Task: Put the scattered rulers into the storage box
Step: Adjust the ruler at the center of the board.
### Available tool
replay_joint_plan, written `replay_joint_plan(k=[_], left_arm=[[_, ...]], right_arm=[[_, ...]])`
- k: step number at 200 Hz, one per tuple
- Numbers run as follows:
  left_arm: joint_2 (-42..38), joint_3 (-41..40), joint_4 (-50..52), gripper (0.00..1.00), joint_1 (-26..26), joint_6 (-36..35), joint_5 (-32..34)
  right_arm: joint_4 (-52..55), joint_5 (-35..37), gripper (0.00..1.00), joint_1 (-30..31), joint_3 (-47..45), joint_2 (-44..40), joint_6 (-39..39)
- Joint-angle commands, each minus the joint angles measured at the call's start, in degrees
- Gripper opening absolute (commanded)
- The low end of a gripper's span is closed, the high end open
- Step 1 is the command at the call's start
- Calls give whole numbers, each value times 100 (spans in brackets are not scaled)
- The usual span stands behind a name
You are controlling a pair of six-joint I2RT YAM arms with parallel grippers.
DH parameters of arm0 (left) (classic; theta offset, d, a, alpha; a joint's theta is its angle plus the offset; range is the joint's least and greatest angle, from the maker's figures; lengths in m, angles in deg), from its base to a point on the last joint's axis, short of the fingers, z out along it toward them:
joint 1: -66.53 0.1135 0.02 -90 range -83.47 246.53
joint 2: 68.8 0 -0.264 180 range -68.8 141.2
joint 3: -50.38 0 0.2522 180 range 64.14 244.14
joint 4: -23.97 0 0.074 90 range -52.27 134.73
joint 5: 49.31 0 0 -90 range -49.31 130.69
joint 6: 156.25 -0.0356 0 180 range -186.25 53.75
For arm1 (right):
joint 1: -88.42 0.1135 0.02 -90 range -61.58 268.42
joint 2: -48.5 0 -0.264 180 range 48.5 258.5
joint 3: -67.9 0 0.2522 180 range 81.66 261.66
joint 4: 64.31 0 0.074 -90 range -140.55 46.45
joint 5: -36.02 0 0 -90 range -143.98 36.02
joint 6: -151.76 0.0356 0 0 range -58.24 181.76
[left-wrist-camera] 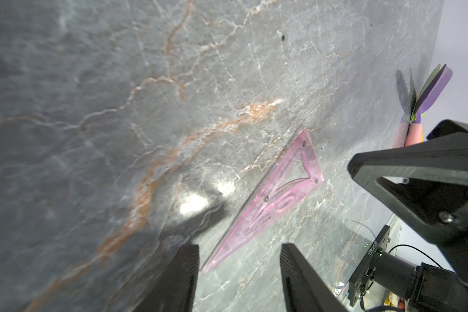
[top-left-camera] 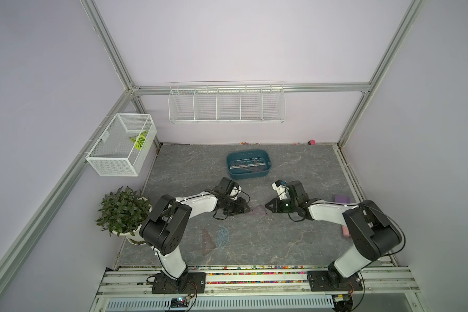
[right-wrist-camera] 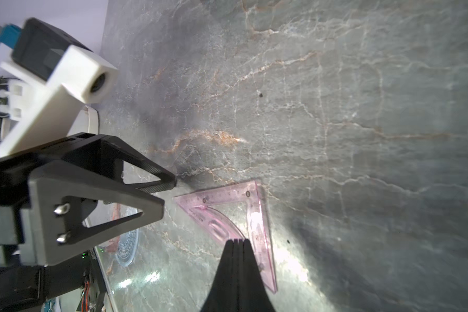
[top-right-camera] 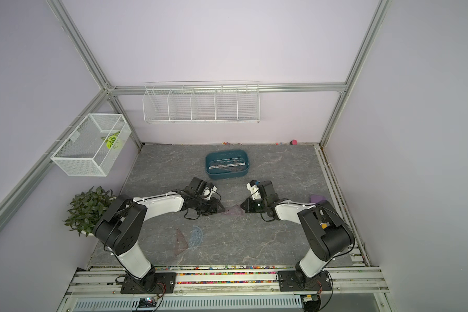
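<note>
The left gripper [top-left-camera: 247,209] and the right gripper [top-left-camera: 268,206] are seen in both top views set low and nose to nose near the middle of the grey marble-patterned surface [top-left-camera: 308,167]. A pinkish-purple transparent plastic triangle [top-left-camera: 257,210] is laid flat between them. The dark teal rectangular plastic storage box [top-left-camera: 247,176], in which clear straight strips [top-left-camera: 247,165] are already held, is placed near the back edge, well apart. A weak hold could therefore be lost on the carry. The triangle's long axis is laid across the surface, from one side edge toward the other. A brownish transparent triangle [top-left-camera: 208,241] and a bluish half-round transparent protractor [top-left-camera: 223,232] are found near the front edge.

In the left wrist view the left gripper's jaws are held apart with nothing gripped, and the triangle's sharp tip is framed between the fingers [left-wrist-camera: 179,275]. Being thin and flat on a hard surface, the piece may be skated along rather than caught. If only the narrow tip is pinched, it may be swung or dropped. The broad short side is pointed away, toward the right gripper.

In the right wrist view the right gripper is clenched on nothing, its closed tips placed over the triangle's broad end. Whether that end is pressed down cannot be told. Should it not be pinned, the piece could be pushed away by the left fingers.
</note>
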Motion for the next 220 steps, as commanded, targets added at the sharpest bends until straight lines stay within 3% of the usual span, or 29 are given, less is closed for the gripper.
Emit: replay_joint_plan(k=[1,58,133,220], left_arm=[[195,-297,819,56,36,57,461],[271,-228,848,59,45,30,416],[386,-199,842,61,62,21,362],[260,-531,990,62,134,160,399]], right_arm=[[73,-86,8,45,90,191,-143],[17,-154,21,69,152,299,-165],[39,-136,20,156,241,455,-172],[-1033,36,17,50,-809,1121,119]])
